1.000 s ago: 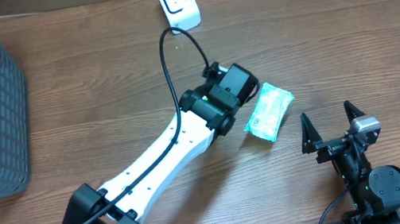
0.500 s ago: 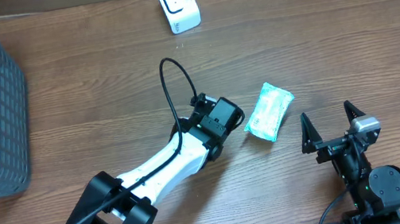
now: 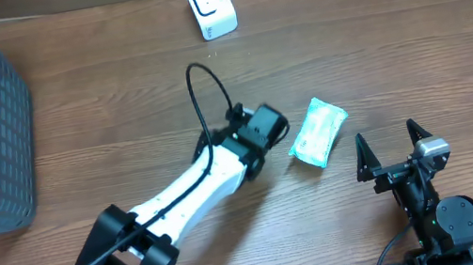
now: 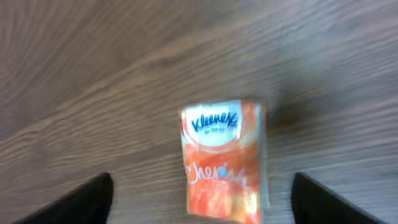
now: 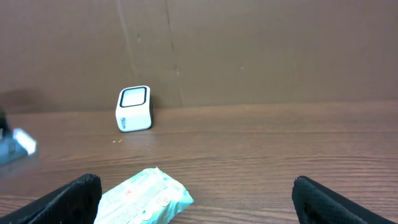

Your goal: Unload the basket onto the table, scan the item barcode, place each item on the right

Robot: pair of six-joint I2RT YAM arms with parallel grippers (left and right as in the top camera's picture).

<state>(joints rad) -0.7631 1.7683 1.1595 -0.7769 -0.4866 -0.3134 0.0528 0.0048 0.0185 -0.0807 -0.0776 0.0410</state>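
R gripper [image 3: 386,135] waits just near-right of the Kleenex tissue pack [image 3: 317,132], fingers wide apart, empty; pack flat on bench [image 3: 392,32], L gripper [image 3: 273,134] just left, fingers apart, not touching; barcode scanner [image 3: 210,5] far-left beyond.

Tissue pack [image 4: 224,158] blurred in left wrist view, its small print unreadable, basket [image 3: 6,121] cut by overhead's left edge
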